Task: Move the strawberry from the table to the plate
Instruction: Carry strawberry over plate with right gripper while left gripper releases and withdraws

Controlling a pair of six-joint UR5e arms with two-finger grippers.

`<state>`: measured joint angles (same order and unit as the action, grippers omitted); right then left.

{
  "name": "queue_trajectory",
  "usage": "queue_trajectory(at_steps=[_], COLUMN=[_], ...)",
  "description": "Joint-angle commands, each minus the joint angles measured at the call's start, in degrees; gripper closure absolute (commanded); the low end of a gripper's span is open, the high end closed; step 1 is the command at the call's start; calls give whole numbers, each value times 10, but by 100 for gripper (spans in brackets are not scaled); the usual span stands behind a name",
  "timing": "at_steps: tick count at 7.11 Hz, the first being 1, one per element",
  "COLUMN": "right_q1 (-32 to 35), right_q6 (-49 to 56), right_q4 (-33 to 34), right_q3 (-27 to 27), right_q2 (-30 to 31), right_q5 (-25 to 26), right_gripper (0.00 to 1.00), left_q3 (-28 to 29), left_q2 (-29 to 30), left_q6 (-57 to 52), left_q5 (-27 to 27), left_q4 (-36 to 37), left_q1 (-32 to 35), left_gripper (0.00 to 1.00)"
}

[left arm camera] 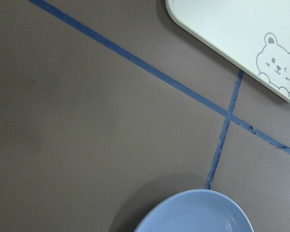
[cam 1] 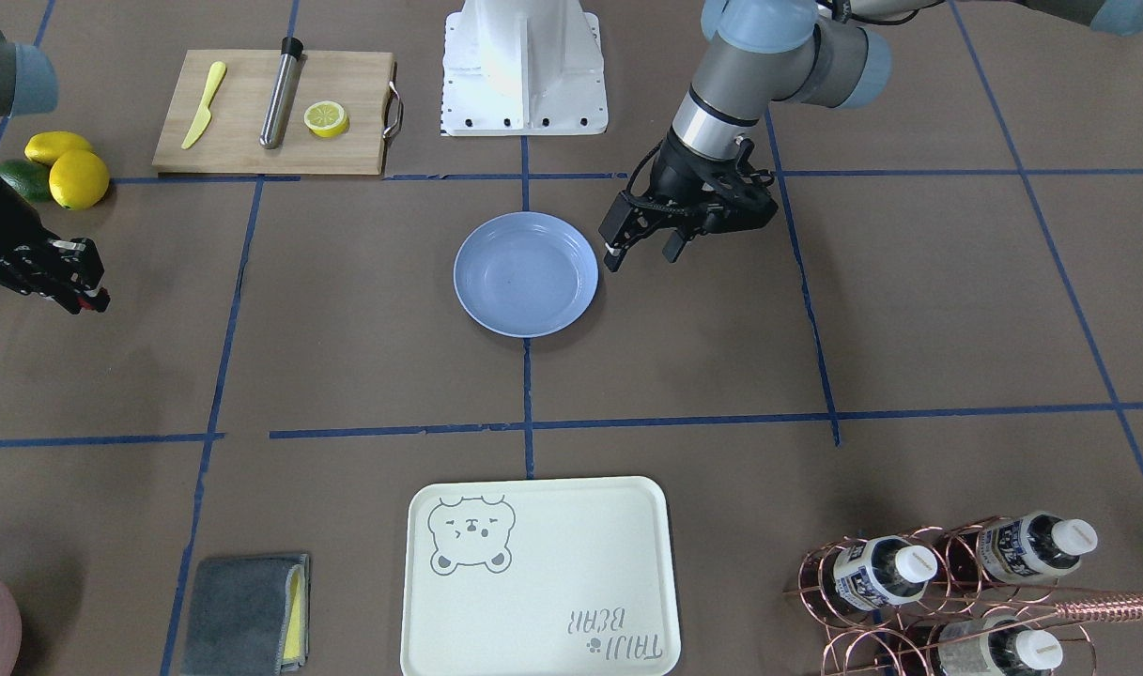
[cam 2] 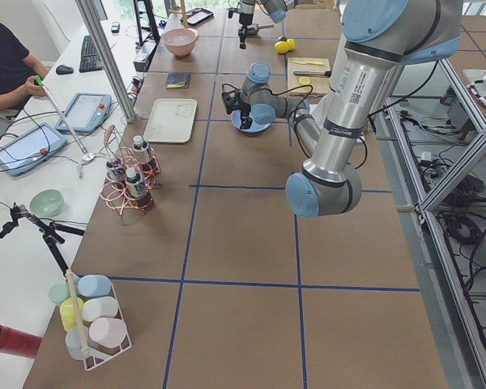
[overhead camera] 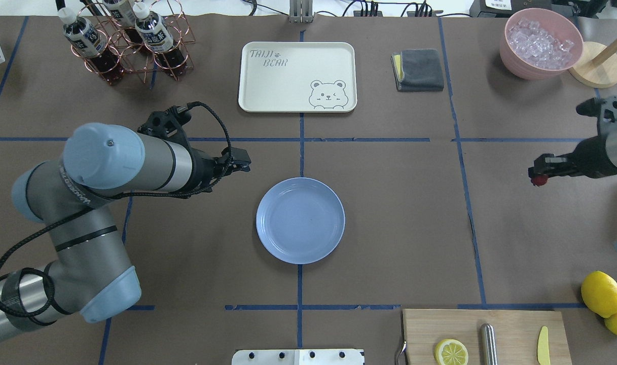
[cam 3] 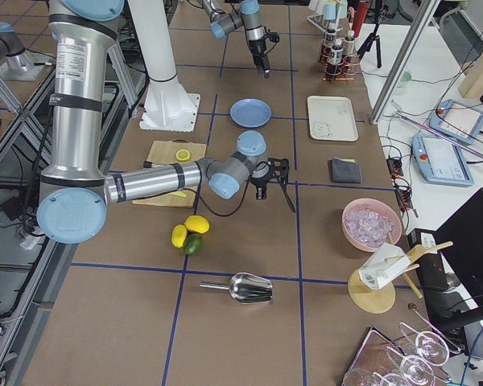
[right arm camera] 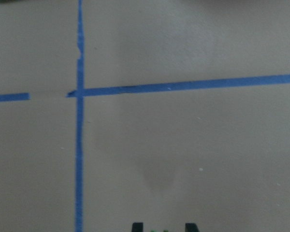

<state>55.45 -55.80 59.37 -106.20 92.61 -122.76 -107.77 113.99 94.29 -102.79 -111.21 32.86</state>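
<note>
1. Above the brown-paper table [overhead camera: 389, 228], far right, the right gripper [overhead camera: 538, 174] pinches the small dark-red strawberry [overhead camera: 540, 180] — well apart from the round, glossy light-blue plate [overhead camera: 267, 223]
2. Left gripper [cam 1: 642, 255]: jaws spread, empty, beside the plate

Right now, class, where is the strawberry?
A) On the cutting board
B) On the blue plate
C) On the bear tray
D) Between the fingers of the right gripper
D: in the overhead view the small red strawberry sits pinched at the tip of the right gripper, far to the side of the plate, which holds nothing.
</note>
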Motion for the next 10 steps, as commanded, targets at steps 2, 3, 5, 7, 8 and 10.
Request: queue_trajectory(at_steps=[2,3,5,7,8,10], right_q1=[-85,-140,-218,-280,-296,-305], right_q6=[-69,-150,-254,-287,-288,-295], right_q4=[278,327,329,326,325,307], right_q3=[-24,-17,32,94,128,196], right_q2=[-227,-296,-375,-427,-454,-501], right_q5=[4,33,77,158,177,197], right_gripper=[100,100,100,100,100,100], left_q3=[-24,-24,-25,-28,-27,-22], left_q2=[-23,-36,-84,-142,-165,-187], left_q6=[-141,-199,-320,-437,-488,-548], left_q5=[-31,-59,-94,-95,-96,-139], left_q4=[80,92,93,88,86,79], left_q1=[63,95,173,206,229,278], left_gripper=[0,0,0,0,0,0])
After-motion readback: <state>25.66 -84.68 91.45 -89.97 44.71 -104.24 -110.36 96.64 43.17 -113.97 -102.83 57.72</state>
